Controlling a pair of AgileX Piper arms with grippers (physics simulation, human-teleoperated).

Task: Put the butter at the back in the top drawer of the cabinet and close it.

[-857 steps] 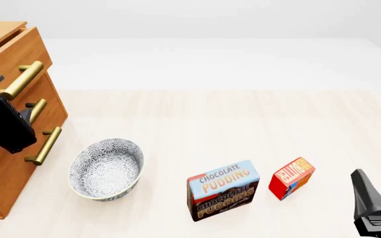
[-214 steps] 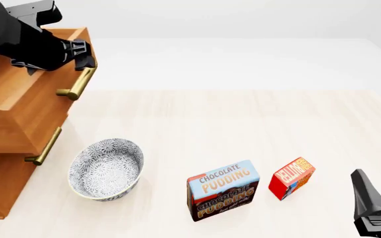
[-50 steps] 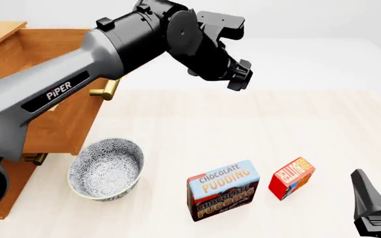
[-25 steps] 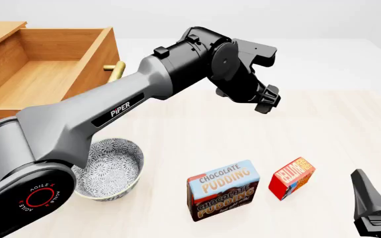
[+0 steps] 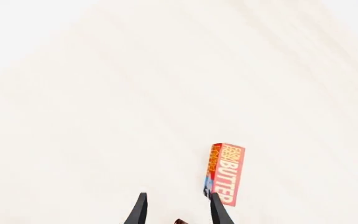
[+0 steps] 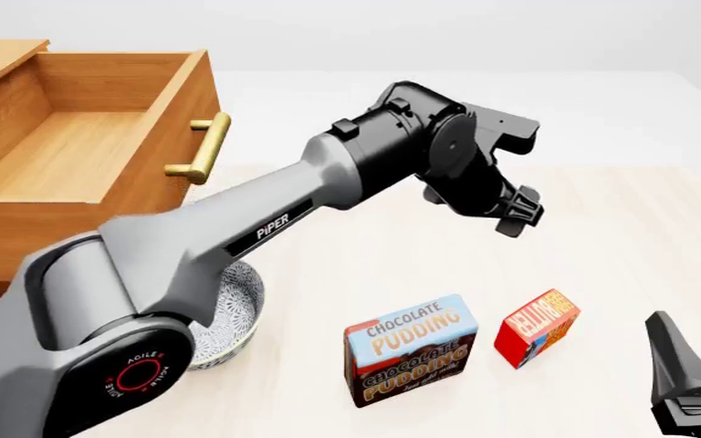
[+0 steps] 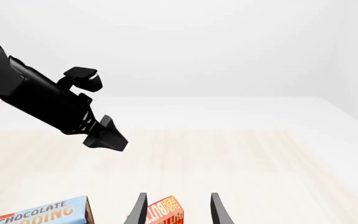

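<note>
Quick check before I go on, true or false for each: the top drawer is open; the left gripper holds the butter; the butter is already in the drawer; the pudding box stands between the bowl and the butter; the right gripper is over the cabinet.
1. The top drawer is open. True.
2. The left gripper holds the butter. False: it hangs above the table, holding nothing, and the butter stands below it.
3. The butter is in the drawer. False: it stands on the table.
4. The pudding box stands between the bowl and the butter. True.
5. The right gripper is over the cabinet. False: it is low at the right, near the butter.
</note>
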